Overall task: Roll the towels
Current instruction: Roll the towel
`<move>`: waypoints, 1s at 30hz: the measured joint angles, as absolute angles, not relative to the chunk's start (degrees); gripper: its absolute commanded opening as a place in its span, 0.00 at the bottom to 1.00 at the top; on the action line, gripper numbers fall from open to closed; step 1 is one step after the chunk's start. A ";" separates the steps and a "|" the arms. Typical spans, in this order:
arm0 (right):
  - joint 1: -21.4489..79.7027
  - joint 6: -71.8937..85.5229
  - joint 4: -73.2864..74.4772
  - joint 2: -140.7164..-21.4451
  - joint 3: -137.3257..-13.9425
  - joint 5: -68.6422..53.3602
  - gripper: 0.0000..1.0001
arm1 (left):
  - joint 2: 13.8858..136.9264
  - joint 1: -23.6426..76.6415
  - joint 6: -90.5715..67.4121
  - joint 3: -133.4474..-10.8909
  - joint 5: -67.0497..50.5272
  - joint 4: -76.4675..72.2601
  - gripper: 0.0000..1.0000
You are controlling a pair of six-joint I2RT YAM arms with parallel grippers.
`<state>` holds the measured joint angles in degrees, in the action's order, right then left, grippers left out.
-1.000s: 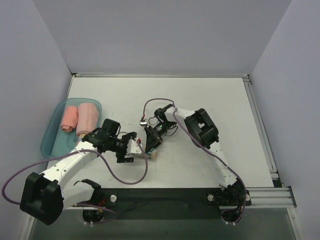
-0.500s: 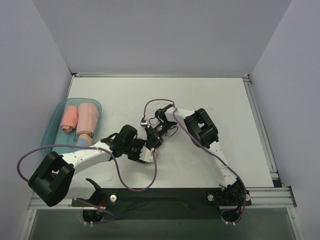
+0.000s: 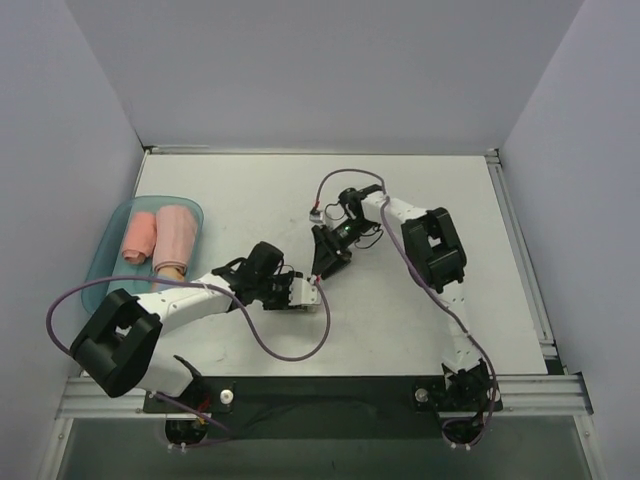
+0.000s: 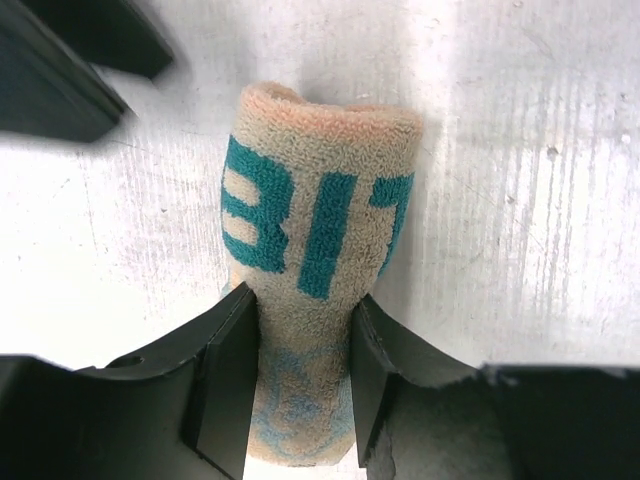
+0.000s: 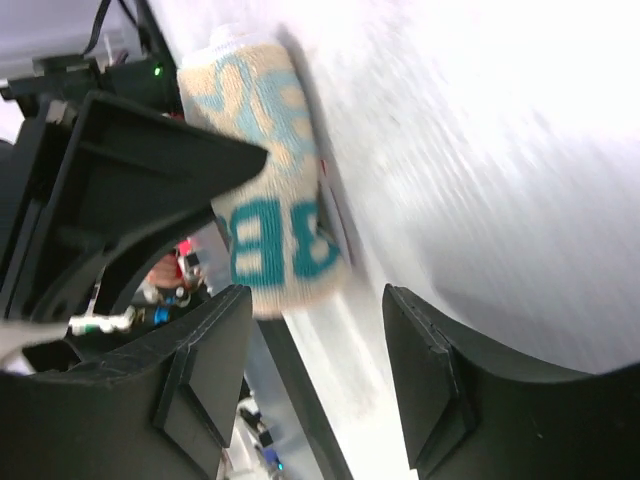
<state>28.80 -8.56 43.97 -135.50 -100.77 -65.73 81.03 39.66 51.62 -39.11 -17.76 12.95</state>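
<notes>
The whitish towel with teal "RABBIT" lettering [image 4: 315,230] lies rolled on the white table [image 3: 420,200]. It also shows in the top view [image 3: 314,291] and in the right wrist view [image 5: 265,180]. My left gripper [image 4: 300,370] is shut on the near end of this roll, one finger on each side; in the top view the left gripper [image 3: 303,293] is at the table's middle. My right gripper [image 5: 315,380] is open and empty, just beyond the roll's far end and apart from it; from above the right gripper [image 3: 325,263] sits up and right of the roll.
A shallow teal tray [image 3: 100,285] at the left holds a rolled plain pink towel [image 3: 138,238] and a rolled striped towel [image 3: 176,235]. The left arm's purple cable [image 3: 290,352] loops over the table near the front edge.
My left gripper moved right to the rolled RABBIT towel and closed on it. My right gripper let go of the roll and drew back up and to the right.
</notes>
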 measured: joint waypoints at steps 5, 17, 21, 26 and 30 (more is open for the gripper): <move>23.07 -7.75 42.61 -128.31 -94.96 -63.00 0.51 | 83.44 37.78 47.33 -41.76 -19.16 14.20 0.31; 27.20 -0.32 32.47 -122.02 -84.09 -60.62 0.55 | 92.47 29.76 40.73 -51.11 -28.42 19.79 0.33; 29.17 2.46 28.25 -122.04 -84.20 -59.11 0.55 | 93.97 29.02 39.83 -52.82 -29.93 21.37 0.33; 31.07 3.90 25.78 -122.76 -85.01 -57.34 0.35 | 94.70 28.45 38.94 -53.60 -30.94 22.09 0.39; 32.03 4.95 25.56 -123.98 -85.49 -57.28 0.01 | 94.83 28.34 38.06 -53.84 -31.16 22.33 0.53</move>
<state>32.03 4.95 25.56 -123.98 -85.49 -57.28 94.83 28.34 38.06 -53.84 -31.16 22.33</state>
